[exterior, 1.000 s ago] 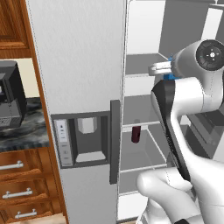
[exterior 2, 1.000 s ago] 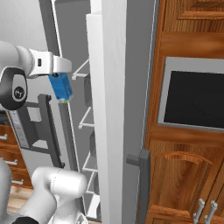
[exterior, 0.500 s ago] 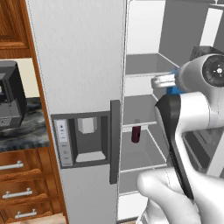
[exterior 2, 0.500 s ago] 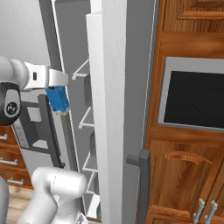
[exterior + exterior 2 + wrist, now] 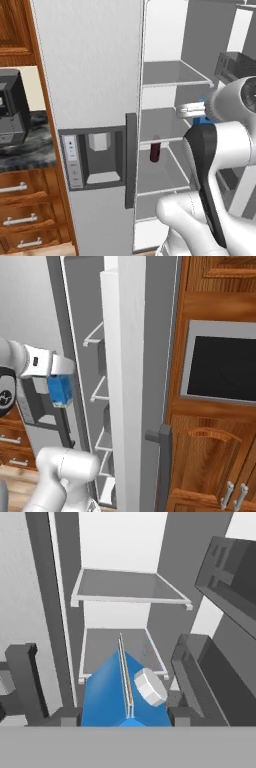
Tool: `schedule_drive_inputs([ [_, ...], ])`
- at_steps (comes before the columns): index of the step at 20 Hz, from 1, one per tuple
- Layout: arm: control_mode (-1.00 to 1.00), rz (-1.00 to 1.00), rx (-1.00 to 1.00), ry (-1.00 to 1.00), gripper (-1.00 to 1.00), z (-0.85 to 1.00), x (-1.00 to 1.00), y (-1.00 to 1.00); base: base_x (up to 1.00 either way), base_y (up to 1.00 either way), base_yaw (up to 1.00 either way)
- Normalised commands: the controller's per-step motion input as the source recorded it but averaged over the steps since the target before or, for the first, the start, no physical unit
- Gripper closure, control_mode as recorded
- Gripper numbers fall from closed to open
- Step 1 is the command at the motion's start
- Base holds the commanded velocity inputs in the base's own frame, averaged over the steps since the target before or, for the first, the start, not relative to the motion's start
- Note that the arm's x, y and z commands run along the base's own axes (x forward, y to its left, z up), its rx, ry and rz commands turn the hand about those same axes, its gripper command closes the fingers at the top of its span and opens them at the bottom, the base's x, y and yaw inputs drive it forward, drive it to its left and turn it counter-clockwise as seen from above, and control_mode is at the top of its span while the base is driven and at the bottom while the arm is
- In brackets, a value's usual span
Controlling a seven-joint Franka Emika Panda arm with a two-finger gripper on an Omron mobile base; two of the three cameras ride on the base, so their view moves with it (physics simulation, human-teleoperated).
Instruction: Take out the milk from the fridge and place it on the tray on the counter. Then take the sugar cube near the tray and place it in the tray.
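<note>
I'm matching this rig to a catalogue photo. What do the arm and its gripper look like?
The arm is glossy white with rounded, bulbous links, a black panel along one link and a dark round joint cap with a pale ring. The gripper has a boxy white hand with a small dark mark on its side. No cables show.

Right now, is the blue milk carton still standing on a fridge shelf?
No, the milk hangs in the fingers, out in front of the open fridge.
</note>
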Motion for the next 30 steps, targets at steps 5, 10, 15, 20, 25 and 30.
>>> schedule_drive_inputs([
  [5, 1.0, 0.0, 0.0, 0.0, 1.0, 0.0, 0.0, 0.0, -0.84, 0.25, 0.0],
  [10, 1.0, 0.0, 0.0, 0.0, 1.0, 0.0, 0.0, 0.0, -1.0, 0.62, 0.0],
  [15, 1.0, 0.0, 0.0, 0.0, 1.0, 0.0, 0.0, 0.0, -1.0, 0.99, 0.0],
  [20, 1.0, 0.0, 0.0, 0.0, 1.0, 0.0, 0.0, 0.0, -0.9, 1.0, 0.13],
  [25, 1.0, 0.0, 0.0, 0.0, 1.0, 0.0, 0.0, 0.0, -0.32, 0.55, 0.86],
  [30, 1.0, 0.0, 0.0, 0.0, 1.0, 0.0, 0.0, 0.0, 0.21, 0.71, 0.64],
])
